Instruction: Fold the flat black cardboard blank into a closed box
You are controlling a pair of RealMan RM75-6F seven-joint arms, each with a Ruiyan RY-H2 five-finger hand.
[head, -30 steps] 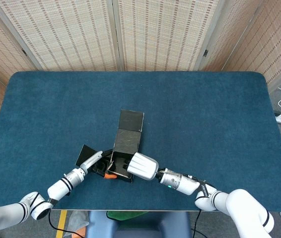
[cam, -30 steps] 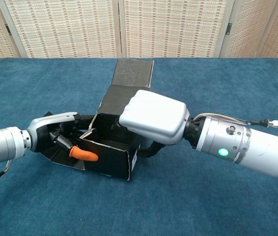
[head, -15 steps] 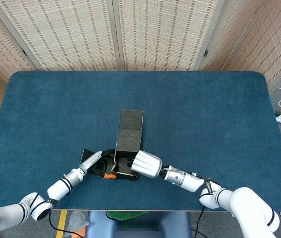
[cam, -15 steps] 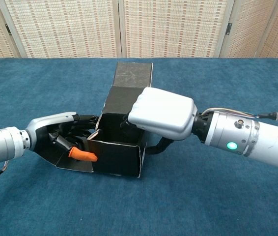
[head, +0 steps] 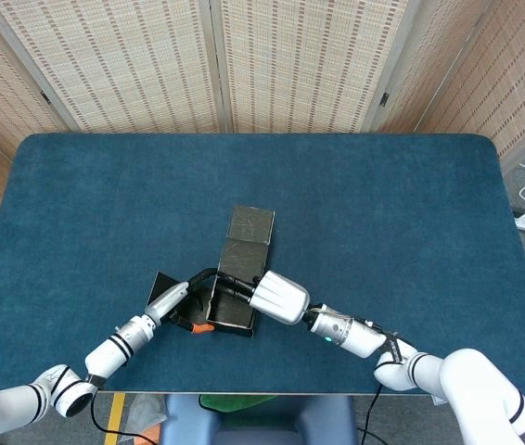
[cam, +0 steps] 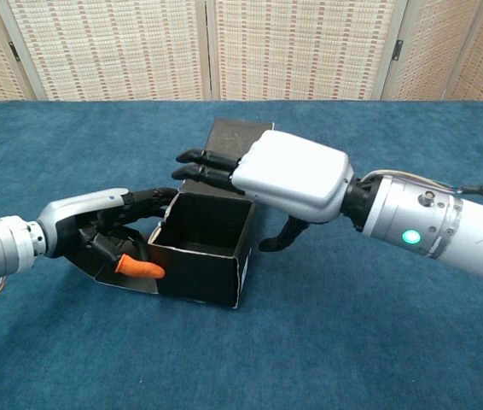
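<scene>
Left hand (cam: 96,232): fingers curled against the box's left wall and side flap, bracing it.
Black cardboard box (cam: 203,248): half-formed, open-topped, near table's front edge; lid flap runs away from the robot.
Right hand (cam: 288,175): empty, fingers extended above the rear wall, nearer the lid.

The half-folded black cardboard box (cam: 203,248) sits on the blue-covered desk (head: 383,222) near its front edge, its flat lid panel (head: 250,225) lying behind it. The left hand (cam: 105,235) lies against the box's left side. The right hand (cam: 284,179) reaches in from the right, over the box's rear edge.
</scene>
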